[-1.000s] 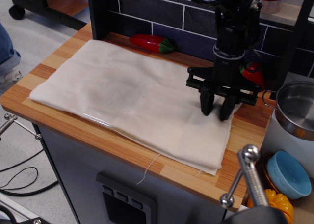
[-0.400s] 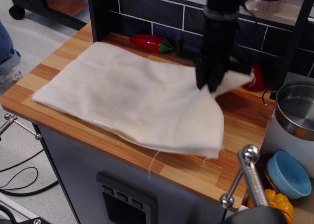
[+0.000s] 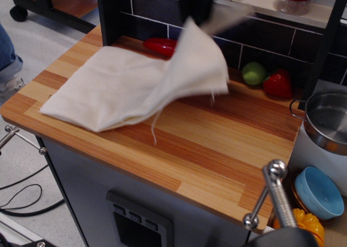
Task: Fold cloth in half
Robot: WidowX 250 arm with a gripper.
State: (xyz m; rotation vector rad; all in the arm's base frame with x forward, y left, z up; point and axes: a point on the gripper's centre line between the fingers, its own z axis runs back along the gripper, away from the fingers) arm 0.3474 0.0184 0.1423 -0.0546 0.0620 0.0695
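Note:
The cream cloth (image 3: 124, 87) lies over the left half of the wooden countertop (image 3: 227, 144). Its right part is lifted and hangs in the air as a loose flap (image 3: 198, 65), with a thread dangling below. My dark gripper (image 3: 194, 11) is at the top of the view, blurred, shut on the cloth's raised corner, high above the back middle of the counter. The left edge of the cloth still rests flat on the wood.
A red toy pepper (image 3: 158, 45) lies at the back behind the cloth. A green ball (image 3: 253, 72) and a red toy (image 3: 277, 83) sit by the tiled wall. A steel pot (image 3: 328, 119) and a blue bowl (image 3: 320, 192) are at right; a metal handle (image 3: 276, 195) stands in the foreground.
The gripper closed on the cloth's right edge, lifted it and carried it up and to the left. The right half of the counter is now uncovered, and the green ball is no longer hidden behind the gripper.

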